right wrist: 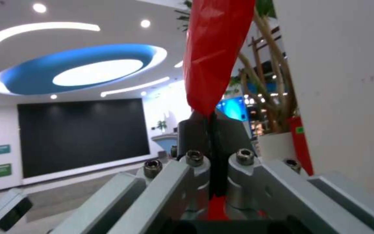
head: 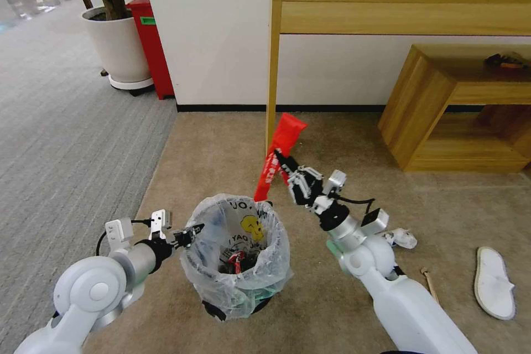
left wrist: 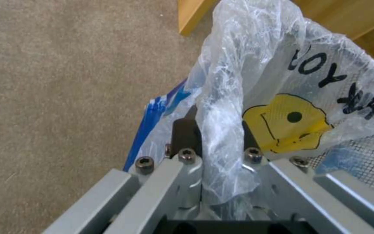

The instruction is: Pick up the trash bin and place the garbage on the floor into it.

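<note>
The trash bin [head: 239, 286], dark and lined with a crinkly white bag, stands low in the middle of the head view with litter inside. My left gripper [head: 191, 231] is shut on its near-left rim; in the left wrist view the bag [left wrist: 282, 97] is pinched between the fingers [left wrist: 186, 133]. My right gripper [head: 281, 159] is raised just beyond the bin's right side and shut on a long red wrapper [head: 286, 133], whose lower end hangs over the rim. The right wrist view has the wrapper [right wrist: 217, 55] rising from the shut jaws.
On the beige floor [head: 343, 138] to the right lie crumpled white paper [head: 404, 238], a wooden stick [head: 430, 283] and a white slipper [head: 493, 282]. A tall wooden table [head: 398, 0] and low shelf [head: 437, 116] stand behind. Grey ribbed carpet [head: 66, 138], planter [head: 116, 44] and red cabinet [head: 149, 44] are left.
</note>
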You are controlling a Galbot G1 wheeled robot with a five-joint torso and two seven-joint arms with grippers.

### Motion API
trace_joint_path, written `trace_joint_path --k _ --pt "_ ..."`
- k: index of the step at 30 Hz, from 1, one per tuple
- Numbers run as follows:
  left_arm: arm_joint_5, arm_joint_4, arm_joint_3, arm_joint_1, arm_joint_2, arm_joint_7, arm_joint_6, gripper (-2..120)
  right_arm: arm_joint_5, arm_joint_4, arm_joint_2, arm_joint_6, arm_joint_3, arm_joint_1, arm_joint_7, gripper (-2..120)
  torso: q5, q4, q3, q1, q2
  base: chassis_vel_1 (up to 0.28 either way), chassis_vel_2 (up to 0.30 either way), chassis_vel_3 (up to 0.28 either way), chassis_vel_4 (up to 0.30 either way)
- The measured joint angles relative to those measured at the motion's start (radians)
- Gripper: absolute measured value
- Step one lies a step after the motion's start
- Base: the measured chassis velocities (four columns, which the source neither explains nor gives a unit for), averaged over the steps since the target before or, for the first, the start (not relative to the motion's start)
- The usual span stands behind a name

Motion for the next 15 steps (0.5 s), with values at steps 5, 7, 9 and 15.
trace_joint_path --k 5,7,9,15 --pt "0.0 0.005 0.002 -0.009 -0.006 0.003 0.0 3 -0.012 -0.035 0.005 0.007 -0.032 0.01 -0.032 0 0.0 -0.0001 0.0 0.0 0.0 0.0 0.0 0.0 0.0" --pt "-0.001 0.007 0.002 -0.01 -0.006 0.004 0.0 3 -0.017 -0.045 0.004 0.01 -0.038 0.012 -0.04 0 0.0 0.0 0.0 0.0 0.0 0.0 0.0 0.0 0.0" --pt "-0.001 0.008 0.001 -0.011 -0.006 0.004 0.0 3 -0.023 -0.053 0.004 0.013 -0.043 0.014 -0.046 0 0.0 -0.0001 0.0 0.0 0.0 0.0 0.0 0.0 0.0" --pt "-0.002 0.007 -0.004 -0.01 -0.005 0.008 0.0 3 -0.073 -0.08 0.001 0.022 -0.053 0.015 -0.052 0 0.0001 0.0 0.0 0.0 0.0 0.0 0.0 0.0 0.0"
